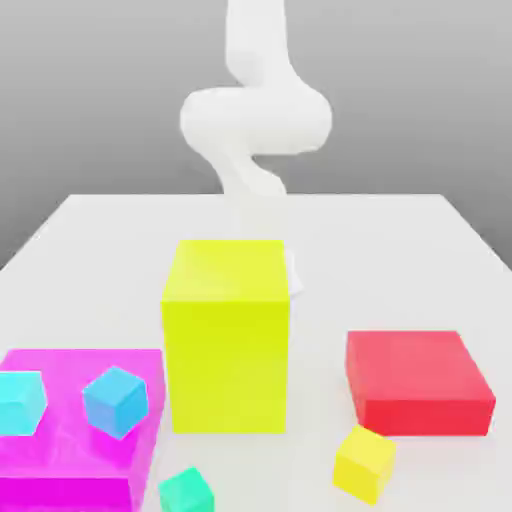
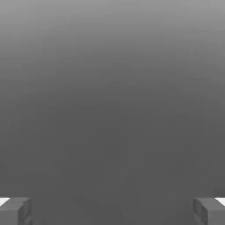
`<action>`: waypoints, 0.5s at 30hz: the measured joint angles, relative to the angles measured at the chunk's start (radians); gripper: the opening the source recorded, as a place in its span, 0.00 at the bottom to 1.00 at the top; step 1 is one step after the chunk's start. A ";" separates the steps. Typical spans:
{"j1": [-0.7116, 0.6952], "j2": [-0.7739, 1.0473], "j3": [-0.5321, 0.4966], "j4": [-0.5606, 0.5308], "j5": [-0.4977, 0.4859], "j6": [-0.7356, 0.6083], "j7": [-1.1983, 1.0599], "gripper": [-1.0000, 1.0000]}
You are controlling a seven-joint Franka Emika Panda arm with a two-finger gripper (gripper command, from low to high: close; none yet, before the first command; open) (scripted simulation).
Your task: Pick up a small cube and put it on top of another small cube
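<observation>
1. The white table (image 1: 440, 240) runs back to a far edge below the grey backdrop; its far half lies bare, while the near half is crowded.
2. The tall yellow block (image 1: 227, 335) stands upright at the middle. A flat red block (image 1: 418, 380) lies to the exterior view's right of it, a flat magenta block (image 1: 60, 440) to its left, with narrow strips of table between them.
3. The small yellow cube (image 1: 364, 463) sits on the table near the front edge, just in front of the red block and apart from it. It has no long axis; it is turned so that one corner faces the camera.
4. A small teal-green cube (image 1: 186, 491) rests at the front, beside the magenta block. Two light blue cubes (image 1: 115, 401) (image 1: 20, 402) lie on the magenta block.
5. The white arm (image 1: 256, 120) rises behind the tall block, which hides its lower end.
6. In the hand view the gripper (image 2: 112, 211) stands wide open, its two fingertips (image 2: 15, 211) far apart with nothing between them, against plain grey.
</observation>
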 joint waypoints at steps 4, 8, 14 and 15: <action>-0.030 0.149 0.067 -0.031 -0.001 0.062 0.132 0.50; -0.055 0.293 0.131 -0.061 -0.014 0.123 0.269 0.50; -0.076 0.510 0.214 -0.105 -0.059 0.212 0.491 0.50; -0.077 0.547 0.225 -0.112 -0.070 0.227 0.530 0.50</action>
